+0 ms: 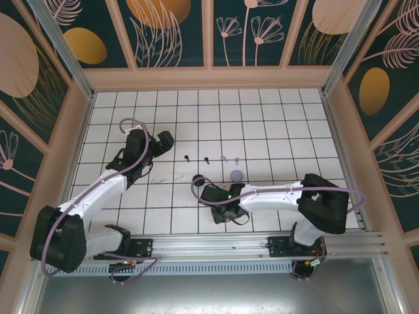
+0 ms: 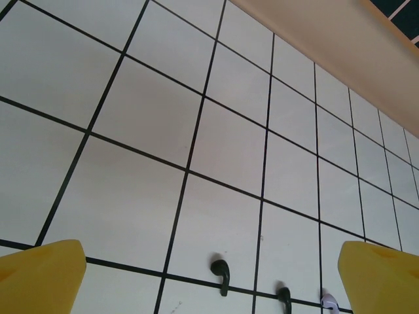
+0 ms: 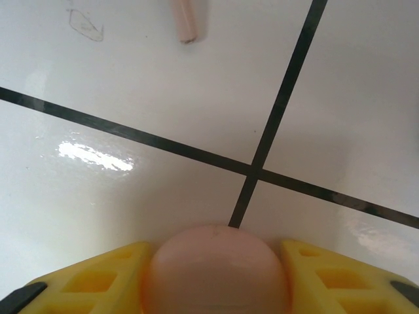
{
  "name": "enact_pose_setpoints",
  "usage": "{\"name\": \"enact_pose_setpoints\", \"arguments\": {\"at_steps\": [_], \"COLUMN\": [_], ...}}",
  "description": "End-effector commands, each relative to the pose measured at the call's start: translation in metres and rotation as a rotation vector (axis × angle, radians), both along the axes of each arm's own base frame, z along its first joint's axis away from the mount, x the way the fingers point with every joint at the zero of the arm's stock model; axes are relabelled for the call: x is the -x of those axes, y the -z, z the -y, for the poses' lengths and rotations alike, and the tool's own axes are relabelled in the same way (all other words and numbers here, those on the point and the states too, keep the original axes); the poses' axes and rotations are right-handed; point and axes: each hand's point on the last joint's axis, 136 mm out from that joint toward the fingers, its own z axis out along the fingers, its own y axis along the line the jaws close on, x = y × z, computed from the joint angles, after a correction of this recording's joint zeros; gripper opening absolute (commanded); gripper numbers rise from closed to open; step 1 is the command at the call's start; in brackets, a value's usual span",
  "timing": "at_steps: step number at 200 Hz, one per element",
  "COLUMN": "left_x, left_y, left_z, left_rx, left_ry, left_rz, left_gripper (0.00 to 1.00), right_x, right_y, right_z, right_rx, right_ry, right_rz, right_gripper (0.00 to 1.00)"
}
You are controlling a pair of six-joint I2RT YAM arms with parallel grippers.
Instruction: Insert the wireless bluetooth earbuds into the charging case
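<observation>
White grid table (image 1: 275,124) with black lines, boxed in by peach-framed walls (image 1: 170,33) with dark teal floral panels.

Row of earbuds mid-table, left to right: two black earbuds (image 1: 187,157) (image 1: 207,159), then two lavender earbuds (image 1: 223,158) (image 1: 236,159). All lie loose on the tiles, apart from each other, none in a case. Black case (image 1: 198,178) sits just near of the black pair. Lavender case (image 1: 236,175) sits just near of the right lavender bud. Can't tell whether either lid is up.

Left gripper (image 1: 163,142) is left of the row, aimed toward it and above the table. In the left wrist view its yellow fingers (image 2: 46,275) stand wide apart with nothing between them; beyond them are both black buds and one lavender bud.

Right gripper (image 3: 216,254) reaches in from the right, near of the two cases, pointing down at the table. Its yellow fingers (image 3: 98,281) sit tight against both sides of a rounded pink case (image 3: 216,281), so it is gripping that. The case is low over a grid line; can't tell if it's lifted off the tile. One pink earbud (image 3: 184,19) lies on the table just beyond it, with only its stem showing.
</observation>
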Motion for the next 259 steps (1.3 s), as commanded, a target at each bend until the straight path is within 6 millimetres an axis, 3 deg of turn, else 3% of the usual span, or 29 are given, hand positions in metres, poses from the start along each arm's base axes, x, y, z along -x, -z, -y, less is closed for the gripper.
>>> {"name": "enact_pose_setpoints", "arguments": {"at_steps": [1, 23, 52, 109, 128, 150, 194, 259], "left_x": [0.000, -0.001, -0.003, 0.003, 0.010, 0.020, 0.032, 0.028], "left_y": [-0.011, -0.017, -0.026, -0.042, -0.046, -0.050, -0.059, -0.058], "left_z": [-0.001, -0.001, 0.011, 0.037, 0.043, 0.050, 0.066, 0.101], "left_rx": [0.033, 0.030, 0.059, 0.158, 0.192, 0.246, 0.326, 0.370], "left_ry": [-0.025, -0.011, 0.063, 0.213, 0.261, 0.309, 0.408, 0.524], "left_rz": [0.019, 0.076, 0.172, 0.340, 0.398, 0.458, 0.543, 0.557], "left_gripper": [0.99, 0.99, 0.99, 0.99, 0.99, 0.98, 0.95, 0.78], "right_x": [0.005, -0.010, -0.052, -0.182, -0.218, -0.244, -0.262, -0.262], "right_y": [-0.019, -0.049, -0.093, -0.171, -0.185, -0.194, -0.201, -0.204], "right_z": [-0.015, -0.030, -0.045, -0.040, -0.036, -0.041, -0.065, -0.090], "right_rx": [-0.066, -0.158, -0.317, -0.622, -0.706, -0.838, -1.005, -1.035], "right_ry": [-0.011, 0.003, 0.055, 0.293, 0.392, 0.493, 0.632, 0.715], "right_rz": [-0.007, 0.033, 0.101, 0.244, 0.253, 0.198, 0.068, 0.035], "right_gripper": [0.42, 0.41, 0.39, 0.38, 0.38, 0.38, 0.38, 0.38]}}
